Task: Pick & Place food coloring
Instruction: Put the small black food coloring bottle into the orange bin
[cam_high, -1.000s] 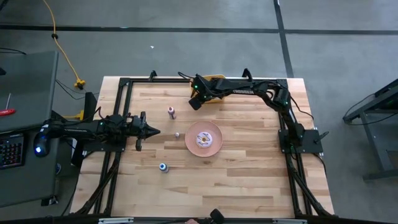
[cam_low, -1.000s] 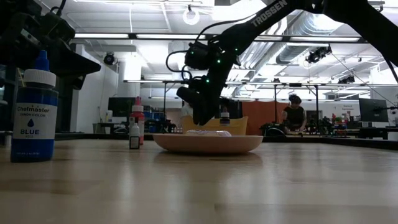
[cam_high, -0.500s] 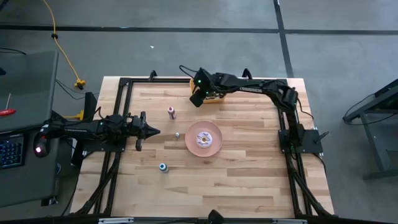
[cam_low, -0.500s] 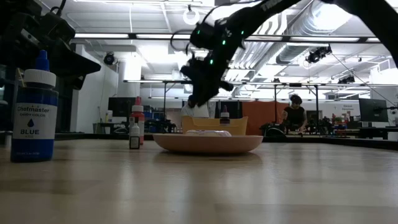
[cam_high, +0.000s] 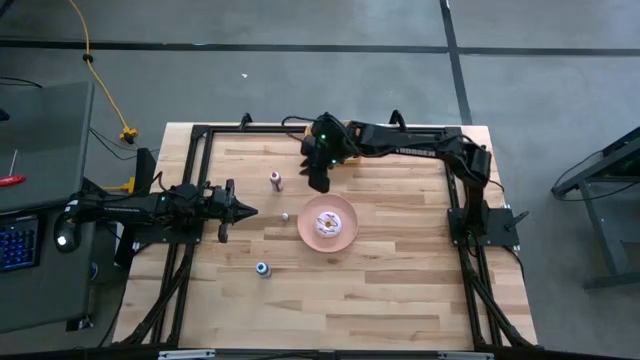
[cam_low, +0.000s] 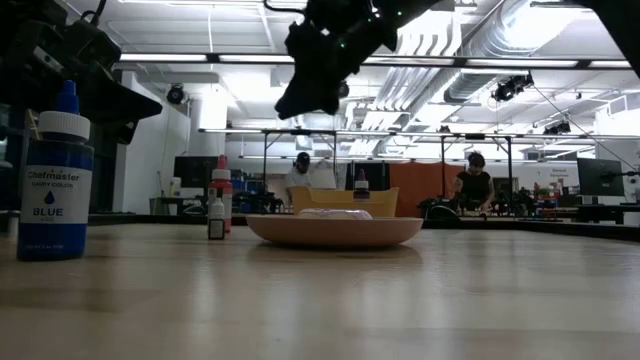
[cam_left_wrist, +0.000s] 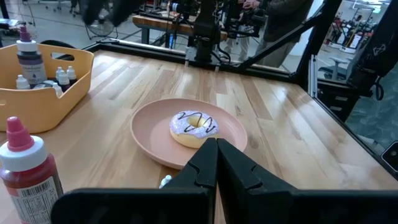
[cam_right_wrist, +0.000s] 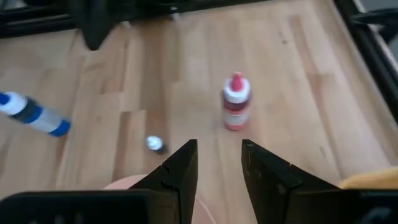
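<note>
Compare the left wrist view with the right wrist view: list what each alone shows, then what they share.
Only the left wrist view: the small bottles in the orange plastic bin, and the white-and-pink doughnut on the round pink plate, past the shut left claw.

Only the right wrist view: the blue-capped bottle standing upright, seen past the open, empty right claw.

Both: the red-capped bottle, the orange bin, the pink plate and the wooden table.

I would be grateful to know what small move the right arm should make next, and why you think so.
Probably move the right gripper toward the red-capped bottle and lower over it. Its fingers are open and empty, high above the table, and that bottle stands upright nearest to it. The tiny bottle and the blue-capped bottle also remain outside the orange bin. The left gripper waits, shut.
</note>
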